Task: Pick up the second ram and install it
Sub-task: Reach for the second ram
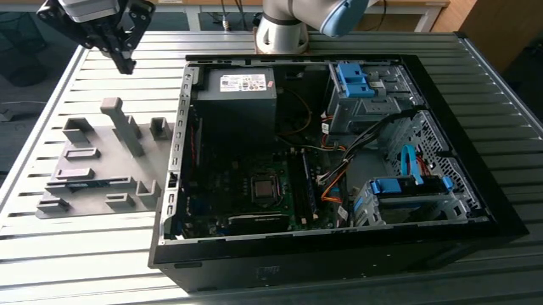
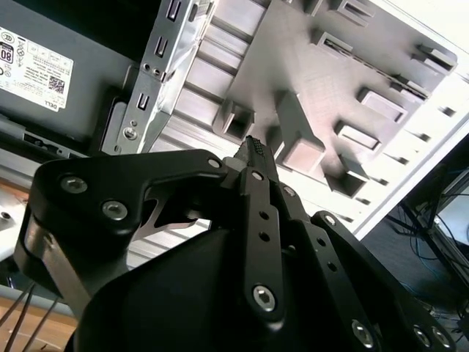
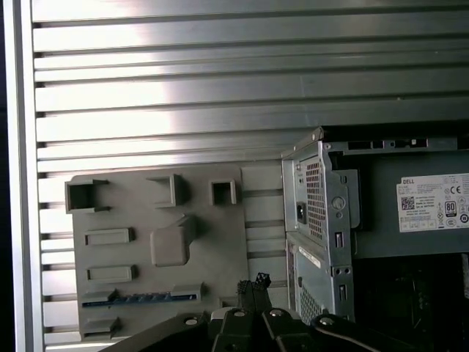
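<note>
The second ram (image 3: 139,298) is a thin blue-green stick lying in a slot of the grey holder plate (image 3: 212,242). In the exterior view the ram (image 1: 85,185) sits near the plate's (image 1: 109,160) near end, to the left of the open computer case (image 1: 174,190). My gripper (image 1: 129,66) hangs high over the table beyond the plate's far end, well away from the ram. Both wrist views show its black fingers pressed together with nothing between them, the tip (image 2: 254,147) pointing toward the plate (image 2: 293,44). The same shut tip (image 3: 253,281) shows beside the case corner.
The case stands on a slatted metal table (image 1: 102,82). Inside it are a grey power supply (image 1: 241,86), a motherboard (image 1: 263,187) with cables, and blue drive-bay latches (image 1: 352,79). The plate carries several raised grey holders, one tall (image 1: 123,124). The arm's base (image 1: 280,32) stands behind the case.
</note>
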Robot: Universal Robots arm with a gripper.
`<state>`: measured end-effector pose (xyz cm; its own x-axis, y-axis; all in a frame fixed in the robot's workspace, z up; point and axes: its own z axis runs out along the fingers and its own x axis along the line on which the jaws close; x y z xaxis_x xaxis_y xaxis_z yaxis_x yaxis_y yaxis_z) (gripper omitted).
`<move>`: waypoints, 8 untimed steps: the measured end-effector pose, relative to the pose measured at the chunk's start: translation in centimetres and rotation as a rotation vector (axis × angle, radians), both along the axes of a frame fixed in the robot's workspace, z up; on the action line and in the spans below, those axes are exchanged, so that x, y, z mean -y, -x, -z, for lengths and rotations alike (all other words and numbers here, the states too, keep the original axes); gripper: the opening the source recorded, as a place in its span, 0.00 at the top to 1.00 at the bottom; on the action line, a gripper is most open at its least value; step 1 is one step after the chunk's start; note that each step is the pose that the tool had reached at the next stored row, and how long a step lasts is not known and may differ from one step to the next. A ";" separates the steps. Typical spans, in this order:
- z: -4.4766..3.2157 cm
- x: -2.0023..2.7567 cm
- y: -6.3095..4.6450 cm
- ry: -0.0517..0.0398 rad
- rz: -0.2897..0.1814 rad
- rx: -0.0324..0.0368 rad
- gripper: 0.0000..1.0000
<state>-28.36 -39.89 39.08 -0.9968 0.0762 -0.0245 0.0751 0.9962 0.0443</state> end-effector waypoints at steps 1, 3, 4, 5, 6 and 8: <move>0.00 0.00 0.1 0.0000 0.000 0.0000 0.89; 0.00 0.00 0.2 0.0000 0.000 0.0000 0.89; 0.00 0.00 0.3 0.0000 0.000 0.0000 0.89; 0.00 0.00 0.3 0.0000 0.000 0.0000 0.89; 0.01 0.00 0.4 0.0000 0.000 0.0000 0.89; 0.01 0.00 0.5 0.0000 0.000 0.0000 0.89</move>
<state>-28.90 -39.89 39.07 -0.9968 0.0763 -0.0245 0.0751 0.9962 0.0444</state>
